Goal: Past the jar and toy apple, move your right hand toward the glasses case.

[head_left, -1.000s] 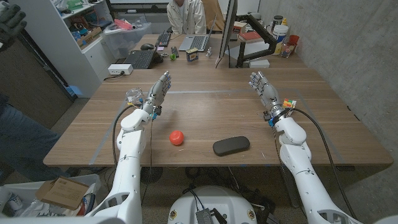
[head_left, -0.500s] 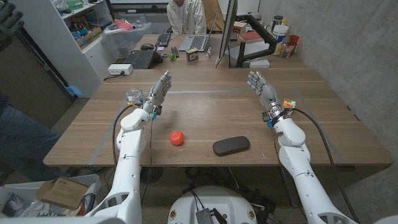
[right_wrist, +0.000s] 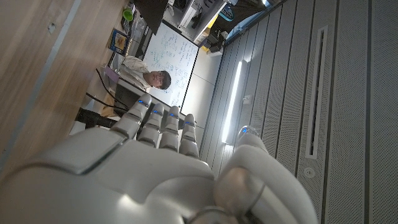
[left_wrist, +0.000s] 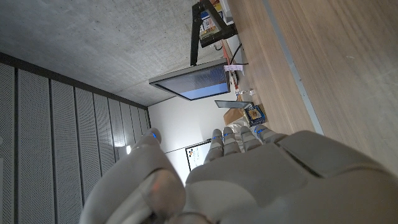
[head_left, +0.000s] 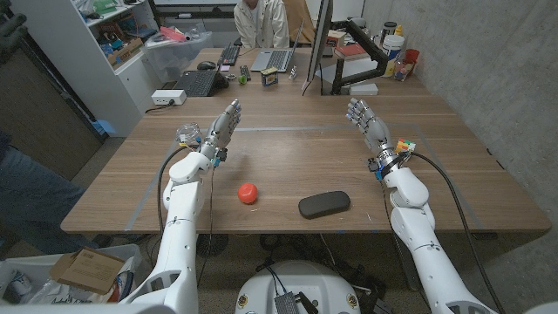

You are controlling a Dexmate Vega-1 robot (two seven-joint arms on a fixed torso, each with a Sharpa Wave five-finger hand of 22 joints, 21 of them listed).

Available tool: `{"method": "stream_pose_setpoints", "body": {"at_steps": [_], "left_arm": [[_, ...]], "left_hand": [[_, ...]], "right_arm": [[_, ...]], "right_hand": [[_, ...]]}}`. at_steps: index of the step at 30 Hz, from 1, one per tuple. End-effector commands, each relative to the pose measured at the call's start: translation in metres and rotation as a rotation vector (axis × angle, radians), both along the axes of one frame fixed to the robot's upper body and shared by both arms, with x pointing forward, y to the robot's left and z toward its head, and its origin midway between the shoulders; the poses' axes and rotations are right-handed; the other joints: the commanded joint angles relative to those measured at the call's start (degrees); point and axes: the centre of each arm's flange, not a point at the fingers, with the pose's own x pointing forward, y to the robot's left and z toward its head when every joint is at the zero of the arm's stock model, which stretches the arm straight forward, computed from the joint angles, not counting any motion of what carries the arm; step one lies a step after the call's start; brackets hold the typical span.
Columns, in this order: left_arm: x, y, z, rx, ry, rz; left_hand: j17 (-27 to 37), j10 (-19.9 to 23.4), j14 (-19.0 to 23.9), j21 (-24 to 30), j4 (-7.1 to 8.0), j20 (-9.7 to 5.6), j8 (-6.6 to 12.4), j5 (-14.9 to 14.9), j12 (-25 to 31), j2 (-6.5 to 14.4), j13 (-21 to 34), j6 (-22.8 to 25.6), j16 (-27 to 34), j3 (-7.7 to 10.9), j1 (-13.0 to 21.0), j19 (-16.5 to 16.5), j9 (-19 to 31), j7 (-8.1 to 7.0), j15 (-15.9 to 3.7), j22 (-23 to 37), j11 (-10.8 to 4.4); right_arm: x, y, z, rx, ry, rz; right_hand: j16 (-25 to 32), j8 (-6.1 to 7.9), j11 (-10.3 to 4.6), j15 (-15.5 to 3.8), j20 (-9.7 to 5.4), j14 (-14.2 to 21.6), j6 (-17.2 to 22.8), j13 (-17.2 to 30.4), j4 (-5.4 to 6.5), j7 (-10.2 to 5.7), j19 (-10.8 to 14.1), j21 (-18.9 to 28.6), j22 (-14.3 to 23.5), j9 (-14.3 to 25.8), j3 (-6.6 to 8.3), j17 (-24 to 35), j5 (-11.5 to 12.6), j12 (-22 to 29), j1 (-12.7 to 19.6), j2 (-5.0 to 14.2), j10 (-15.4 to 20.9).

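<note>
The right hand (head_left: 367,124) is raised over the far right of the table (head_left: 453,166), fingers apart and holding nothing (the reach looks barely begun). The glasses case (head_left: 324,204) lies near the front edge, beside the toy apple (head_left: 248,193); next it should swing back toward it.

Red toy apple (head_left: 248,193), dark grey glasses case (head_left: 323,204)
</note>
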Motion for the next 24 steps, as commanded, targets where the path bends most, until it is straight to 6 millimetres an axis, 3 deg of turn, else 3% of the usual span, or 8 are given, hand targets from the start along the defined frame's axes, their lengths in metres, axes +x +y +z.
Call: {"method": "stream_pose_setpoints", "body": {"at_steps": [1, 18, 24], "left_arm": [[-0.002, 0.001, 0.001, 0.001, -0.005, 0.005], [-0.001, 0.002, 0.003, 0.009, -0.002, 0.007], [-0.001, 0.002, 0.005, 0.013, -0.006, 0.007]], "left_hand": [[0.30, -0.35, -0.39, 0.34, -0.06, 0.41, 0.30, -0.06, 0.30, 0.32, 0.13, 0.39, 0.23, 0.00, 0.28, -0.22, 0.20, 0.30, -0.12, 0.21, -0.01], [0.30, -0.47, -0.34, 0.42, -0.09, 0.63, 0.25, -0.27, 0.30, 0.43, 0.13, 0.56, 0.30, -0.12, 0.35, -0.37, 0.21, 0.54, -0.01, 0.23, 0.13], [0.30, -0.40, -0.34, 0.44, -0.10, 0.58, 0.25, -0.32, 0.33, 0.46, 0.13, 0.62, 0.31, -0.15, 0.36, -0.39, 0.21, 0.58, -0.02, 0.24, 0.13]], "right_arm": [[-0.008, 0.002, -0.002, 0.003, -0.027, 0.002], [-0.017, 0.008, 0.000, -0.020, -0.082, 0.012], [-0.023, 0.014, 0.001, -0.021, -0.115, 0.034]], "right_hand": [[0.34, 0.16, -1.23, 0.59, 0.65, 1.08, 0.70, 0.06, -0.42, -1.02, 0.34, 0.35, 0.26, 0.30, 0.03, 0.13, 0.39, 0.36, 0.63, 0.00, 0.36], [0.13, 0.41, -2.55, 1.02, 0.90, 1.76, 1.92, 0.06, -0.72, -1.90, 0.57, 0.26, 0.27, 0.30, 0.21, 0.14, 0.49, 0.37, 1.00, 0.34, 0.93], [0.15, 0.58, -2.90, 0.50, 0.77, 2.22, 2.72, 0.07, -0.58, -2.26, 0.77, 0.26, 0.29, 0.32, 0.78, 0.23, 0.56, 0.54, 1.27, 1.68, 1.65]]}}
